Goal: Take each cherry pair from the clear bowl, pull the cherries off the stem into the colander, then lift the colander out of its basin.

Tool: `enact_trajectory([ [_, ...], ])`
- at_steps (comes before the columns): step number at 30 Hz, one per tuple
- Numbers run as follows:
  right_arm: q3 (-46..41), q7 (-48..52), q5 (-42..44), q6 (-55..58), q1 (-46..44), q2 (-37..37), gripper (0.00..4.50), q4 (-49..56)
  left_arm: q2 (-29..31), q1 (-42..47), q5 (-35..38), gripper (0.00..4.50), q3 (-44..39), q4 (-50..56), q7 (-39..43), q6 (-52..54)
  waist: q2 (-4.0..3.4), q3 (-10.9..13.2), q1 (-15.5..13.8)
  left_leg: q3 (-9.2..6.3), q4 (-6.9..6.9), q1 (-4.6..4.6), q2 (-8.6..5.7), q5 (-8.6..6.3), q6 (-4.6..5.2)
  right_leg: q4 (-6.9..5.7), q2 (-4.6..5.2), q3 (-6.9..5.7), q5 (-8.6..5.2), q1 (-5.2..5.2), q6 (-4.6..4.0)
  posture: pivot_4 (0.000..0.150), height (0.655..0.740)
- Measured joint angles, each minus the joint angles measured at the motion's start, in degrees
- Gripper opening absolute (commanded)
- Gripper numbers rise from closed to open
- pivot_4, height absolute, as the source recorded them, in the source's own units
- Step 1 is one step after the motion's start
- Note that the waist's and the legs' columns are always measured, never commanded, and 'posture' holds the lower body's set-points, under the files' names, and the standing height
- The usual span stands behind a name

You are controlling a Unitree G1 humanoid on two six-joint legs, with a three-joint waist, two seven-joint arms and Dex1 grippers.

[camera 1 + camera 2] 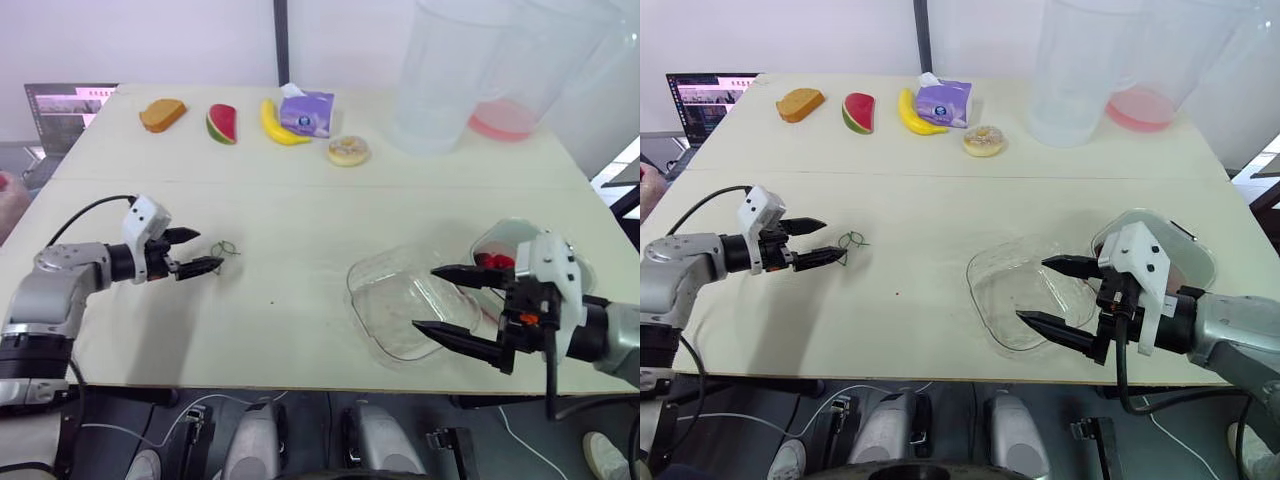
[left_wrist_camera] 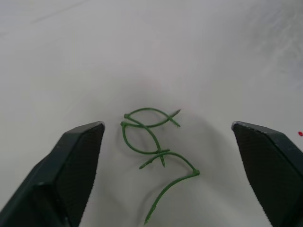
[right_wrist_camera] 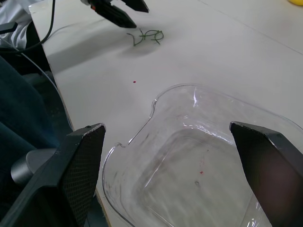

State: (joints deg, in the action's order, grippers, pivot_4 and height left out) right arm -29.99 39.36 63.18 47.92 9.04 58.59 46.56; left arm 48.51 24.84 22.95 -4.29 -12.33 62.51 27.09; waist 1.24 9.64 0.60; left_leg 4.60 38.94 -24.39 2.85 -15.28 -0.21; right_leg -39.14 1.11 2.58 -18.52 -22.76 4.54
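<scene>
Pale tabletop [image 1: 300,330] runs out ahead of both my hands, with toy food, a tissue pack and tall clear jugs well beyond reach at the far side.

Directly beneath my right gripper [image 1: 424,297] lies the clear bowl [image 3: 180,156]. I see no cherry pair in it, just a few red specks on its floor. The fingers of that hand are spread wide and hold nothing. Just behind that hand's wrist sits the colander [image 1: 503,230] with red cherries [image 1: 493,260] in it; I cannot separate its rim from the basin around it.

My left gripper [image 1: 209,249] hangs low, well across the table from the right one, its fingers likewise apart and empty. A small tangle of bare green stems [image 2: 160,152] lies on the table just ahead of its fingertips.

By my reading the plucking is finished and only the lift is left. The dangers come from how crowded my right side is. The bowl lies close to the table's near edge, so a careless sweep of these long fingers could push it off. Turning back towards the colander, my wrist could bump it and scatter fruit. A pinch on one side of the rim could tilt the colander and spill cherries, or drag the basin up with it.
</scene>
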Motion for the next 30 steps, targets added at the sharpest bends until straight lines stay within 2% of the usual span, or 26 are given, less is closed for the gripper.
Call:
enact_trajectory([
  [5,-2.0,-0.2,0.1,0.1,0.5,0.0,4.5,-0.2,0.5,3.6,3.2,4.44,-1.4,5.6,4.2,0.0,0.01,0.0,0.0,0.0,0.01,-0.01,-0.01,0.0,0.01,0.0,0.0,-0.01,0.0,0.01,0.0,0.15,0.74],
  [9,-3.9,-1.0,0.2,0.2,1.6,-0.3,4.5,-0.3,1.2,5.5,11.3,4.44,-3.8,14.6,7.3,5.5,0.0,0.0,0.3,0.01,0.0,0.01,0.0,0.0,0.0,0.0,-0.06,0.01,0.0,0.01,0.01,0.15,0.74],
  [14,-9.3,-1.4,0.3,1.4,5.9,-0.9,4.5,-0.7,5.0,-1.8,17.0,4.44,-4.4,26.4,11.2,9.9,-0.04,0.0,0.5,0.01,-0.04,0.06,0.04,0.01,-0.01,0.0,-0.13,0.05,-0.01,0.03,0.01,0.15,0.74],
  [17,-16.3,0.1,0.4,2.4,12.0,-2.7,4.5,-0.6,5.6,-8.2,18.3,4.44,-5.5,31.1,12.6,9.8,-0.02,0.0,0.0,-0.04,0.0,0.07,0.03,0.01,-0.02,0.0,-0.12,0.03,-0.01,0.09,0.01,0.15,0.74],
  [21,-23.1,1.1,2.2,3.0,17.7,-5.5,4.5,1.2,6.3,-10.0,19.3,4.44,-7.1,33.3,12.2,9.7,-0.01,0.0,-0.1,-0.07,0.02,0.22,0.01,0.01,-0.02,0.08,-0.1,0.01,-0.01,0.31,0.01,0.15,0.74],
  [30,-24.0,-1.4,4.6,2.2,19.7,-6.0,4.5,3.8,6.0,-8.7,19.8,4.44,-7.2,33.2,12.0,8.8,-0.02,0.0,0.2,-0.04,-0.03,0.31,0.03,0.0,-0.02,0.08,-0.14,0.05,-0.02,0.34,0.0,0.15,0.74],
])
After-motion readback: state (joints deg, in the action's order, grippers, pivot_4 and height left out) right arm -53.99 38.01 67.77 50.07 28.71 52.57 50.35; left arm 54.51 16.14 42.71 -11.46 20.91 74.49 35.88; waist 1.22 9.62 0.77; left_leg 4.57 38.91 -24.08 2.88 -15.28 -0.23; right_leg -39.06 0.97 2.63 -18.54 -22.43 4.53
